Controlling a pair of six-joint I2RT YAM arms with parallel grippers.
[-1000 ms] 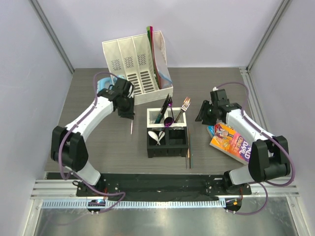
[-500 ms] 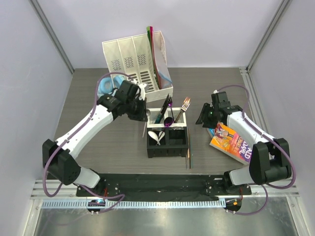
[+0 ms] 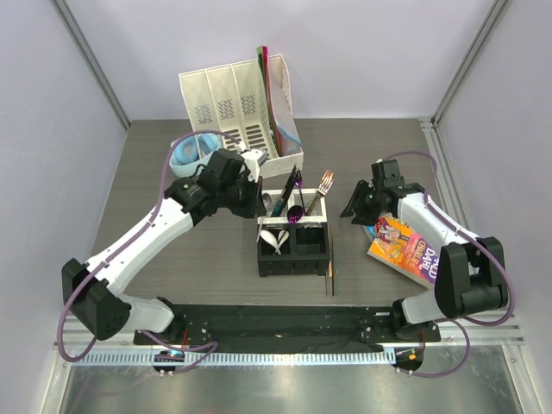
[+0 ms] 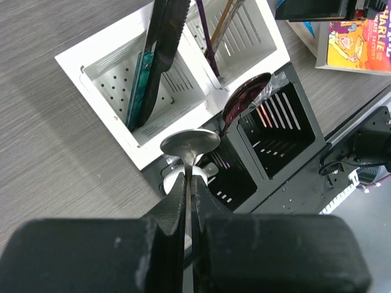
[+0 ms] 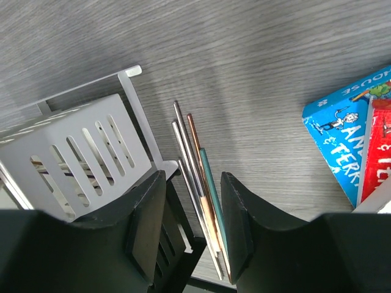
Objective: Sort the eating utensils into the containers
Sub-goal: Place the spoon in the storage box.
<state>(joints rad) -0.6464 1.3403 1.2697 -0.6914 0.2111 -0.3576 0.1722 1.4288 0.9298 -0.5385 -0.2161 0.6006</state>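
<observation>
The left pincer (image 4: 189,201) is closed on the thin handle of a metal spoon (image 4: 190,141). The spoon's bowl points forward over the near corner of the caddy (image 3: 294,267), roughly above where a white cell meets the black cell holding the white soup spoons (image 3: 274,239). So narrow a grip on a slim handle could let the spoon swivel or slide. Released over a divider, it might catch on the rim and tip out, or drop into the wrong cell. The purple spoon (image 4: 244,94) leans across the middle and the black knife (image 4: 160,49) stands close by, so either could be knocked on the way down.

The right pincer (image 5: 190,232) hangs part open and empty above the chopsticks (image 5: 198,177). These lie on the tabletop tight against the caddy's side. A finger coming down there could strike the wall, shove the caddy, or gather only some sticks.
</observation>
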